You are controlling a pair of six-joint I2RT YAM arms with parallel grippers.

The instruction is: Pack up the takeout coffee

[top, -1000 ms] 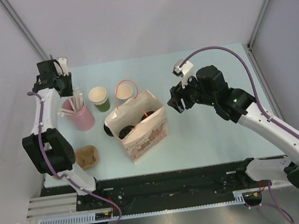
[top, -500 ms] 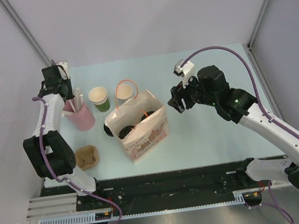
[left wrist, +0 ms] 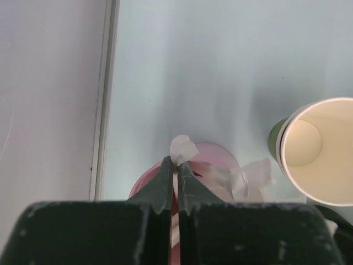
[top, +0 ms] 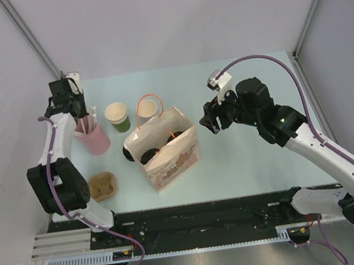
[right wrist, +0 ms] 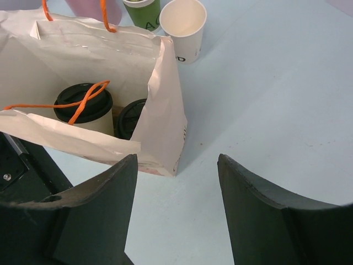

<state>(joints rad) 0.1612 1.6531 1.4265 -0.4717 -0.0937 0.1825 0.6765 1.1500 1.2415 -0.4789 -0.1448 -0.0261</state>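
Cream-sided paper cup with round black plastic lid (right wrist: 74, 94) and second black-lidded cup (right wrist: 129, 117): upright, side by side inside the beige paper bag with orange handles (right wrist: 165, 110), whose mouth is open upward.

Green-sided paper cup (left wrist: 314, 154) and white-sided paper cup with dark print (right wrist: 185, 22): lidless, look empty, standing on the pale blue table (top: 246, 156) just behind the bag.

Pink cup of white wrapped straws (top: 96, 140): left of the green cup.

Left claw (left wrist: 177, 163): directly above the pink cup, jaws pinched together on the paper tip of one wrapped straw (left wrist: 182, 148). Straw's long axis is near upright.

Judgement: the straw lifts straight out, then travels right and toward the arm bases to reach the bag mouth. Left arm is the nearer one.

Right claw (right wrist: 175, 165): spread wide, empty, hovering just right of the bag.
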